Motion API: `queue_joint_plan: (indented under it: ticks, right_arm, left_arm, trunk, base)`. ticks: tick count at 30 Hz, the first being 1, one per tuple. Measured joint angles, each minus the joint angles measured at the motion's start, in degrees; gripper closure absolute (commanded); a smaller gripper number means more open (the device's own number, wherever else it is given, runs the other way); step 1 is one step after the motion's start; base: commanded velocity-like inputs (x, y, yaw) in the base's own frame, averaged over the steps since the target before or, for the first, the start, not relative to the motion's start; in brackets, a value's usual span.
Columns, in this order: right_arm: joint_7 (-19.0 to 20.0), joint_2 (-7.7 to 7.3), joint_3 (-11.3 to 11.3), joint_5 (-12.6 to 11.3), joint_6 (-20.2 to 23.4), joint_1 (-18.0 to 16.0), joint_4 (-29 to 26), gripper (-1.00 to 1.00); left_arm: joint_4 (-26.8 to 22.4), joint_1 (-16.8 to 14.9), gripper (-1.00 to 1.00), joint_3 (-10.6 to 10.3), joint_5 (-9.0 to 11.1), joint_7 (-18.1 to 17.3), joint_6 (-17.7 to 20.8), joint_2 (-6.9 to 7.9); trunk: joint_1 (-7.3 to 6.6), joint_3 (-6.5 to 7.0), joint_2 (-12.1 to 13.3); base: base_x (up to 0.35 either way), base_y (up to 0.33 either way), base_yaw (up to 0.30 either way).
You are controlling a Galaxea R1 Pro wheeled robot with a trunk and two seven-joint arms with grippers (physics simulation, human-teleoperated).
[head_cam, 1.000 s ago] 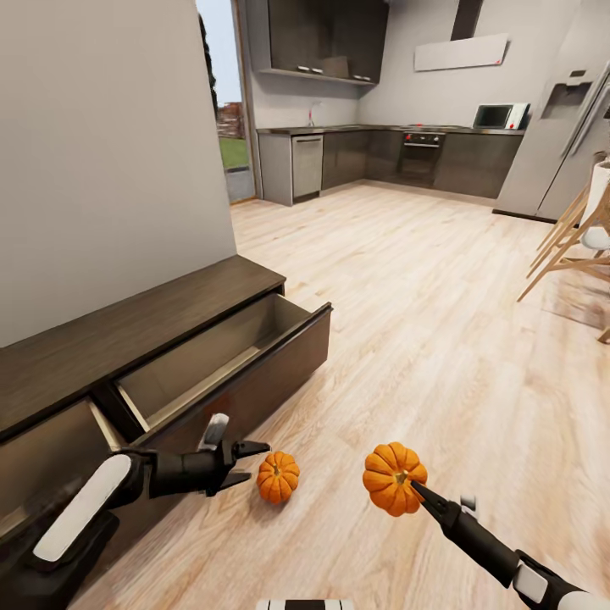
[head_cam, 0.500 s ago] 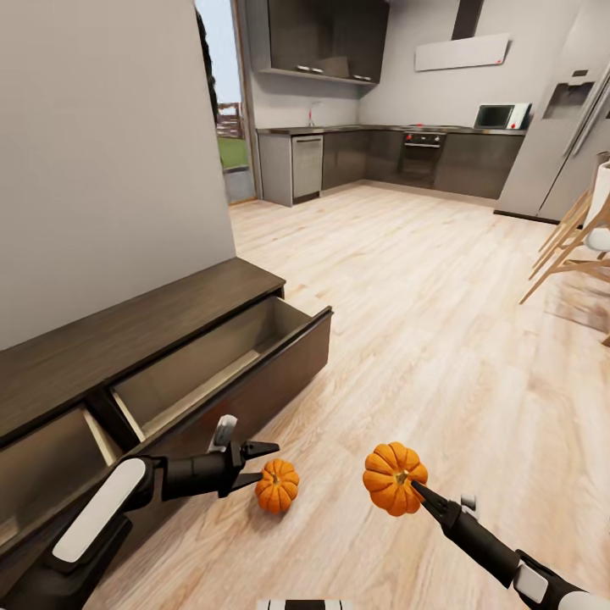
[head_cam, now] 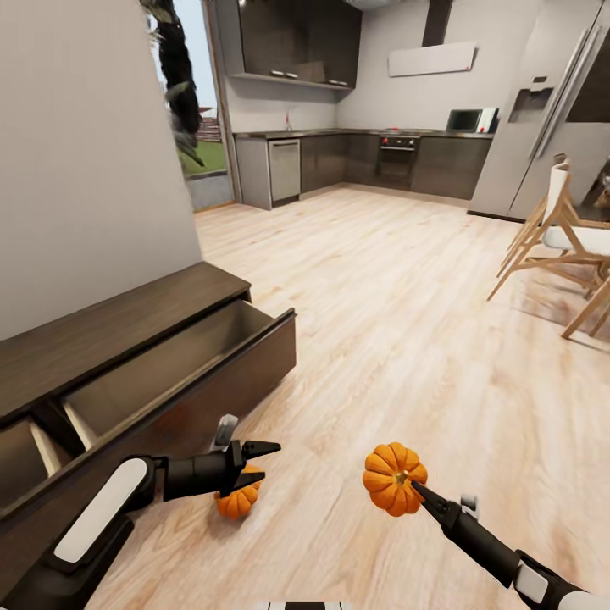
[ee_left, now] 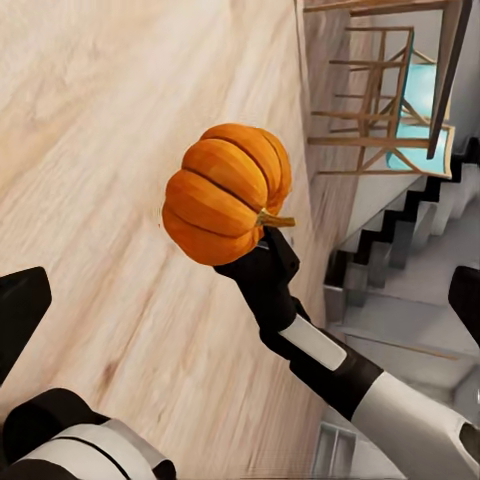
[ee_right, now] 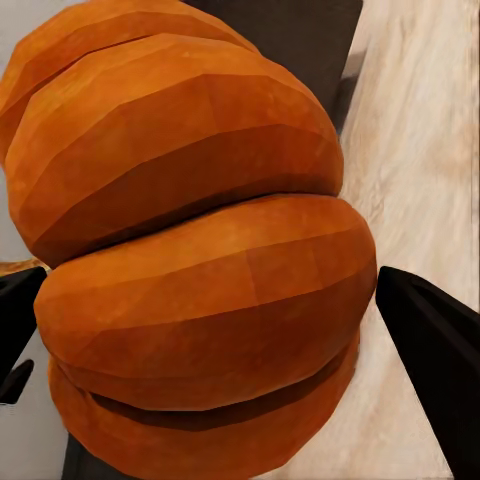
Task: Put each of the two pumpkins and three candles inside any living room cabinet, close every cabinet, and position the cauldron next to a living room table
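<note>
Pumpkins first: one pumpkin [head_cam: 395,479] is clenched in the right gripper [head_cam: 415,490], held up off the floor in front of the robot, presumably carried that way so it can be dropped into the cabinet [head_cam: 127,356]. The right wrist view has this pumpkin close up, with the dark fingertips [ee_right: 430,330] at either side. The other pumpkin [head_cam: 237,501] sits on the floor [head_cam: 407,322] close to the cabinet front, partly hidden behind the left gripper [head_cam: 256,463]. That gripper hangs just over it, its jaws apart and holding nothing, but it is not lined up for a pick.

The cabinet's drawer [head_cam: 182,360] stands pulled out, its pale interior bare and ready to receive things; a second opening shows beside it.

The floor is light wood planks, running back to a kitchen [head_cam: 373,152] with dark grey cupboards, an oven and a tall fridge [head_cam: 542,127]. Wooden chairs [head_cam: 555,246] stand on the right. A plain wall [head_cam: 85,169] rises behind the cabinet.
</note>
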Motion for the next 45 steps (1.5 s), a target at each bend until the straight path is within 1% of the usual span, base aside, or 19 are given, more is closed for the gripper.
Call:
queue_joint_plan:
  ticks: [7,25,28,34,45]
  right_arm:
    - [0.0,0.04,-0.1,0.0,0.0,0.0,0.0,1.00]
    - [-0.1,0.15,-0.2,0.1,0.0,0.0,-0.1,1.00]
    - [-0.2,0.18,0.0,0.2,0.0,0.0,-0.1,1.00]
    - [-0.2,0.22,-0.3,0.2,0.0,0.0,-0.1,1.00]
    - [-0.4,0.21,-0.1,0.2,-0.1,0.0,-0.1,1.00]
  left_arm:
    - [0.0,0.0,-1.00,-0.1,0.0,0.0,0.0,-0.42]
    - [-0.1,0.0,-1.00,-0.1,0.0,0.0,0.0,-0.50]
    - [-0.1,0.0,-1.00,-0.1,-0.1,0.1,-0.1,-0.50]
    - [-0.1,0.0,-1.00,-0.1,-0.1,0.1,-0.1,-0.46]
    - [-0.1,0.0,-1.00,0.0,-0.1,0.1,-0.1,-0.42]
  trunk:
    - [0.00,0.41,0.0]
    - [0.00,0.46,0.0]
    - [0.00,0.49,0.0]
    - [0.00,0.62,0.0]
    - [0.00,0.86,0.0]
  base:
    - [0.000,-0.251,-0.135]
    - [-0.043,-0.011,-0.002]
    - [0.045,-0.112,0.176]
    - [0.025,-0.186,0.249]
    - [0.001,-0.015,0.263]
